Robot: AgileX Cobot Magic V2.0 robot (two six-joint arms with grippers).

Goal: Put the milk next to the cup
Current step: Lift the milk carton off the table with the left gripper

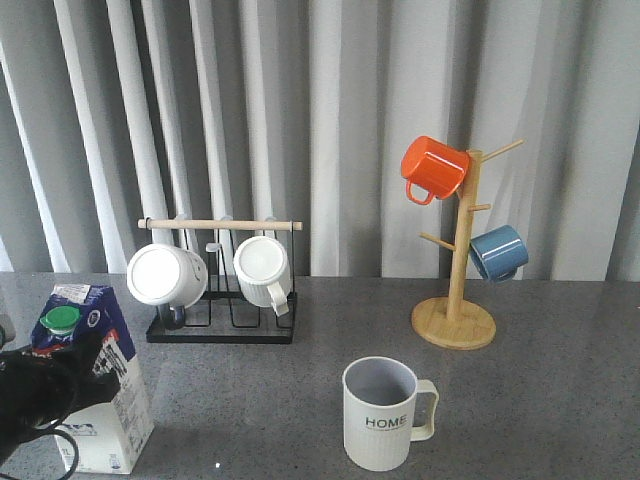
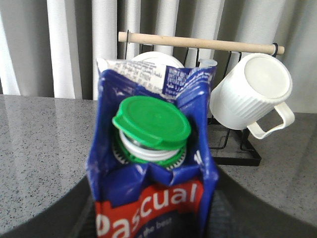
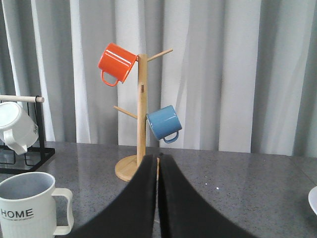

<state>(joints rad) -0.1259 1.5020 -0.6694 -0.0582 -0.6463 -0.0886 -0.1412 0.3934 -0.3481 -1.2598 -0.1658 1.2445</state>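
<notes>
The milk (image 1: 118, 395) is a blue-and-white carton with a green cap, standing at the front left of the grey table. My left gripper (image 1: 55, 388) is closed around its upper part. In the left wrist view the dark fingers (image 2: 64, 218) press both sides of the carton (image 2: 148, 193) below the green cap, and its walls look dented. The cup (image 1: 380, 415), a cream ribbed mug lettered "HOME", stands at the front centre, well to the right of the milk. It also shows in the right wrist view (image 3: 22, 210). My right gripper (image 3: 157, 158) is shut and empty, to the right of the cup.
A black rack (image 1: 220, 332) with a wooden bar holds white mugs (image 1: 165, 275) behind the milk. A wooden mug tree (image 1: 455, 320) at back right carries an orange mug (image 1: 433, 168) and a blue mug (image 1: 498, 252). A white rim (image 3: 313, 198) shows at far right.
</notes>
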